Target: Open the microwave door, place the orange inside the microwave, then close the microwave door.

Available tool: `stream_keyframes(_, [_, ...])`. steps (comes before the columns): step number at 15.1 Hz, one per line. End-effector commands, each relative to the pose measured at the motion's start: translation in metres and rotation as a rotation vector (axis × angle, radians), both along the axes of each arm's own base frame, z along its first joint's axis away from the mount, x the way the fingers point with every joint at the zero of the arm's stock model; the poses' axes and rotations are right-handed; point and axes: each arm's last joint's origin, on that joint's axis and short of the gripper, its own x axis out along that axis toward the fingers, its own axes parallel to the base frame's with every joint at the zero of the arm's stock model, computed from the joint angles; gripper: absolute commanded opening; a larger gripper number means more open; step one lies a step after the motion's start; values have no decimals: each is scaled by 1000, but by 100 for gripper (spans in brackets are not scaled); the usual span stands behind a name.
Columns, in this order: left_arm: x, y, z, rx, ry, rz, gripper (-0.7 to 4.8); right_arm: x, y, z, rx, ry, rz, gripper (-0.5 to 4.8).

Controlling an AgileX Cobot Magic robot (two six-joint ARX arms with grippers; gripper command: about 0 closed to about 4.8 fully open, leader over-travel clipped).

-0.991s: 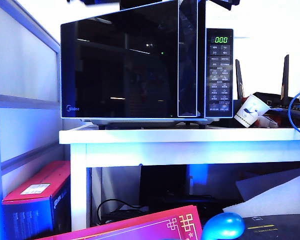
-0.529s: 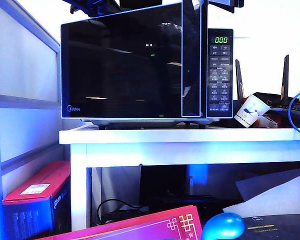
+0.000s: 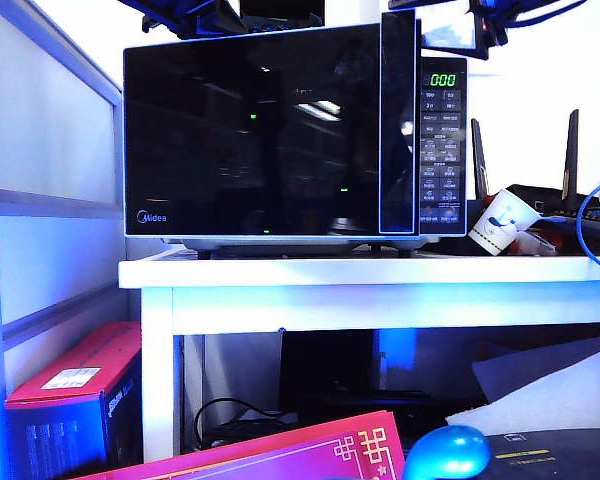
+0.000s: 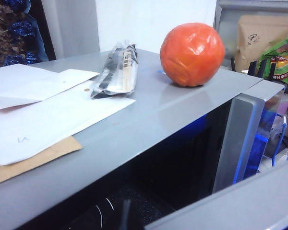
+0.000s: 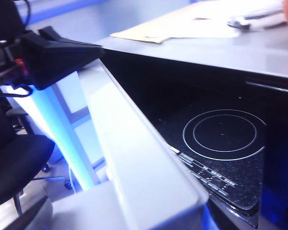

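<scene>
We see a boxy black-and-silver microwave (image 3: 280,140) on a white tabletop (image 3: 380,272), its green display lit. Its large glossy black glass door (image 3: 260,130) stands ajar. Both wrist views look down past the door's pale top edge into the dark cavity, where a flat black panel with white rings shows. Over the last second, in the exterior view, the door's free edge with the vertical handle strip (image 3: 398,120) has shifted toward the keypad (image 3: 442,150) and looks shorter. We read this as the door swinging, but cannot tell whether wider or back. The small round orange-red fruit, the orange (image 4: 192,54), is not yet inside. It rests on the microwave's grey roof ahead of the left hand, beside a crumpled silver wrapper (image 4: 116,69) and loose white papers (image 4: 48,110). The left hand (image 3: 195,15) and right hand (image 3: 480,22) show only as dark shapes above the microwave's upper corners. Their fingers are hidden, so we cannot tell whether either is released or clenched, and neither visibly holds anything. Judging from this, the opening step is in progress, with the fruit's pickup next.
</scene>
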Motion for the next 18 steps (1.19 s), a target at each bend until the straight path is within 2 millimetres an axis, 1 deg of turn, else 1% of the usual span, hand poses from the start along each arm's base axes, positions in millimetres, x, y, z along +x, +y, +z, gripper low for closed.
stream_keyframes(1, [1, 0, -4, 4, 30, 0, -5, 2, 2, -6, 7, 20, 97, 398])
stream_keyframes(5, [0, 0, -1, -2, 16, -4, -5, 0, 3, -6, 15, 16, 161, 398])
stream_keyframes(11, [-21, 6, 34, -55, -106, -19, -5, -3, 4, -5, 32, 17, 273, 387])
stream_keyframes(13, [-28, 8, 43, -63, -132, -20, -5, -4, 5, -4, 38, 20, 314, 388])
stream_keyframes(15, [-30, 9, 45, -75, -125, -21, -5, -4, 5, -4, 43, 24, 336, 392])
stream_keyframes(16, [-29, 9, 45, -77, -121, -21, -5, -5, 5, -4, 44, 28, 337, 409])
stream_keyframes(18, [-29, 8, 44, -73, -112, -21, -5, -5, 7, -4, 53, 44, 360, 410])
